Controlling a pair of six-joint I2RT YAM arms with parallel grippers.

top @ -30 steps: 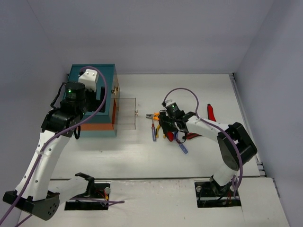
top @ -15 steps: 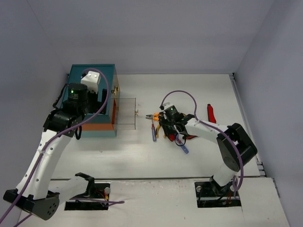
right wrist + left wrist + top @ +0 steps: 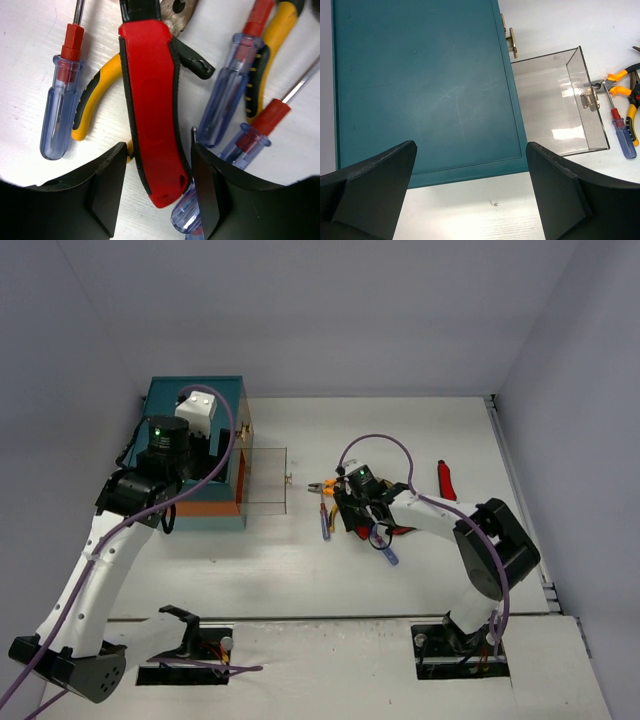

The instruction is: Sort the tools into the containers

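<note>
The teal chest (image 3: 190, 455) stands at the left with a clear drawer (image 3: 262, 478) pulled out; both show in the left wrist view, chest top (image 3: 420, 85) and drawer (image 3: 555, 100). My left gripper (image 3: 471, 147) is open and empty above the chest top. The tools lie in a pile (image 3: 350, 510) at mid table. My right gripper (image 3: 157, 150) is open, low over the pile, its fingers on either side of a red-and-black cutter handle (image 3: 150, 95). Blue screwdrivers (image 3: 60, 115) (image 3: 227, 100) and yellow pliers handles (image 3: 97, 95) lie beside it.
A lone red-handled tool (image 3: 445, 478) lies right of the pile. A blue screwdriver (image 3: 387, 552) pokes out toward the front, another (image 3: 325, 520) lies at the pile's left. Brass knobs (image 3: 511, 41) stick out of the chest front. Walls close in at left, back and right.
My right gripper has barely moved over the pile. My left gripper has barely moved over the chest.
</note>
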